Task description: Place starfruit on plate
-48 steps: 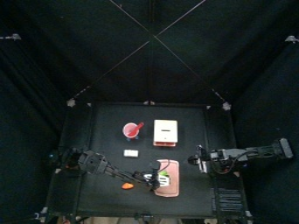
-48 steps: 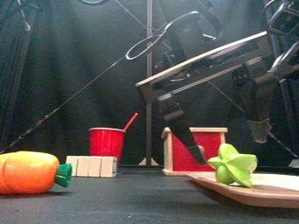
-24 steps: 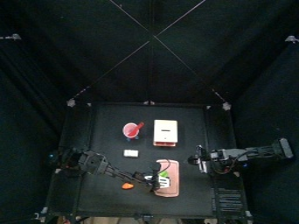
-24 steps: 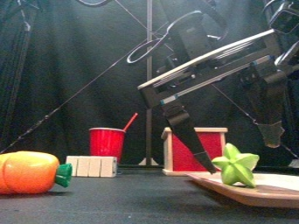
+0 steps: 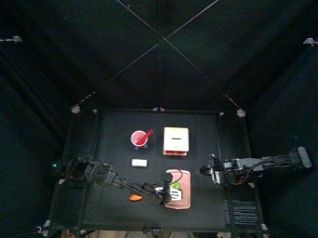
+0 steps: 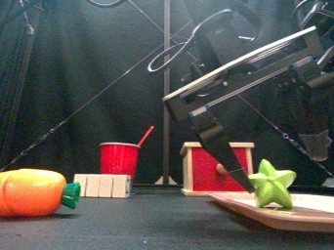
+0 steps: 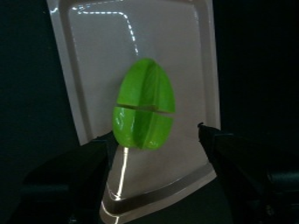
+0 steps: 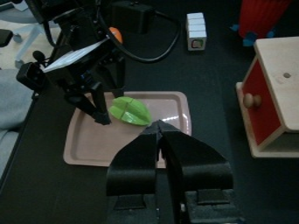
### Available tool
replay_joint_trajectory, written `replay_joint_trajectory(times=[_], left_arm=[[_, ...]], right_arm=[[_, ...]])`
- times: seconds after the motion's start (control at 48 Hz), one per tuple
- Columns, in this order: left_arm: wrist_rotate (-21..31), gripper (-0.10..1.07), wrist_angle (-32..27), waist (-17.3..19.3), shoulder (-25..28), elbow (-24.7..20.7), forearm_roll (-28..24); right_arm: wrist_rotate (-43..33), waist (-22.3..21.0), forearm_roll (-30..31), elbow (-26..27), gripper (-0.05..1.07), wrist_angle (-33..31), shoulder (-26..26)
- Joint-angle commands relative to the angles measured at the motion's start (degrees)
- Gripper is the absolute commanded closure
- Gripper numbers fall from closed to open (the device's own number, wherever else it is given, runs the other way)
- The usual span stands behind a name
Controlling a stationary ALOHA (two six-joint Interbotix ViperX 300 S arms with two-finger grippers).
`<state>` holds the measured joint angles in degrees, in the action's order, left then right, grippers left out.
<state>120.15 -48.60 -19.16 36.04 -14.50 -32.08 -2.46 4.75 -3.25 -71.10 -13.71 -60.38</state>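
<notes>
So the plate (image 8: 126, 127) was a salmon-pink oblong tray with rounded corners, and the only thing sitting in it was the starfruit (image 7: 145, 103). The fruit lay on the plate's floor, right between the spread jaws of the left gripper (image 6: 268, 161), with a gap on one side only, so those jaws were wide apart and not pinching anything. From the front you could see one jaw just behind the fruit on its left and the other hanging off to its right.

The red cup (image 6: 119, 158) had a red stick or straw poking out of it, leaning; it sat well away from the jaws, beside a small pale block (image 6: 102, 185).

The starfruit itself was bright yellow-green, glossy, with ridged lobes; star-shaped from the front, more like a pointed oval with a seam across it from the wrist camera.

The right gripper (image 8: 162, 133) hovered near the plate's edge with its jaws pressed together, holding nothing
</notes>
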Motion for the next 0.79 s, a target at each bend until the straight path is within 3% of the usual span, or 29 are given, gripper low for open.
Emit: replay_joint_trajectory(times=[0.0, 0.521, 0.771], left_arm=[[0.09, -0.05, 0.26, 0.18, -0.79, -2.37, -0.53], [-0.26, -0.05, -0.53, 0.09, -0.97, -2.64, -0.35], [-0.53, -0.05, -4.13, -0.35, -3.52, 0.00, -0.62]], right_arm=[[0.09, 0.00, 0.00, 1.67, 1.00, 0.18, 0.35], [0.09, 0.00, 0.00, 1.67, 1.00, 0.18, 0.35], [0.09, 0.00, -0.09, 1.58, 1.00, 0.00, 0.35]])
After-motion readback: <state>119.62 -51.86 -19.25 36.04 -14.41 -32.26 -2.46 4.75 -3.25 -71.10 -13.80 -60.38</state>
